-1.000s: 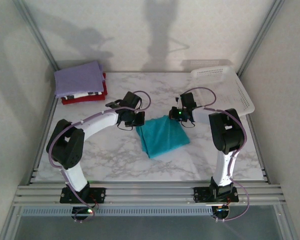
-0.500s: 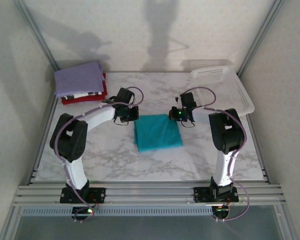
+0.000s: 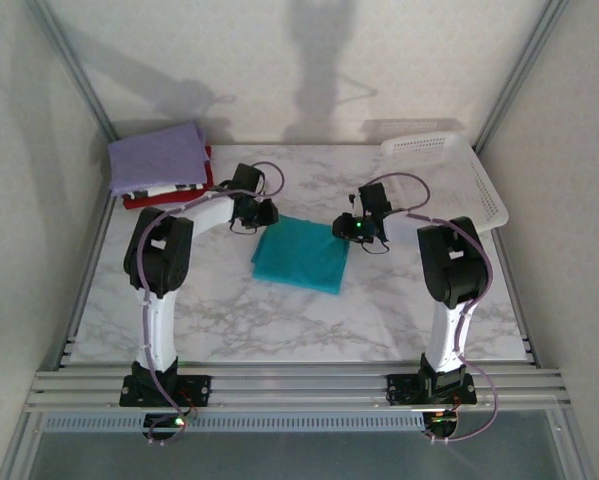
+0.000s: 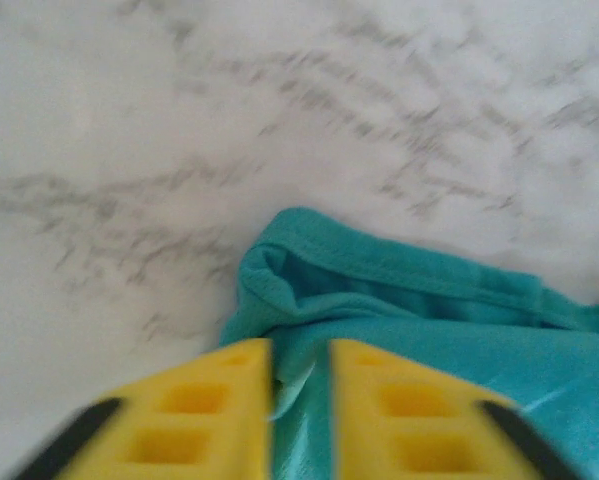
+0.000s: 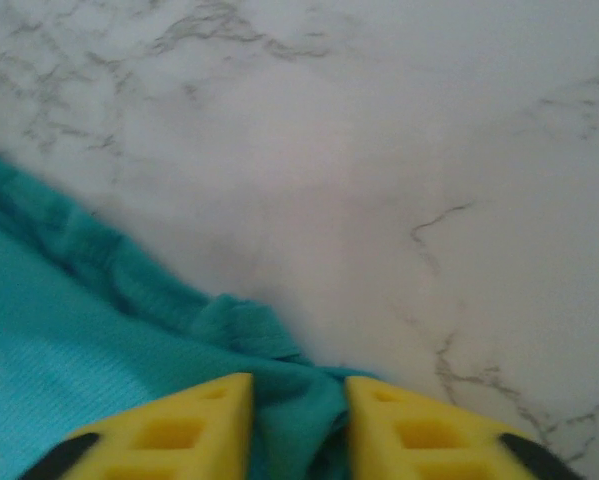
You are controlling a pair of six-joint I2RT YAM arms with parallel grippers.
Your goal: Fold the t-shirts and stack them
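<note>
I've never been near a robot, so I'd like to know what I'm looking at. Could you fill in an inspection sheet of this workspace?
Surface: marble-look table, no spills seen.
Job's things: teal shirt folded flat mid-table; pile at the far left corner, with lavender shirt on top, patterned shirt under it and red shirt at the bottom.
Clutter: white basket at the far right corner.
Grippers: left gripper at the teal shirt's far left corner, right gripper at its far right corner; jaws of both apart, cloth between the fingers.
Cables: purple cable looped along each arm, clear of the pile.
Surroundings: pale walls, metal frame at the near edge.
</note>
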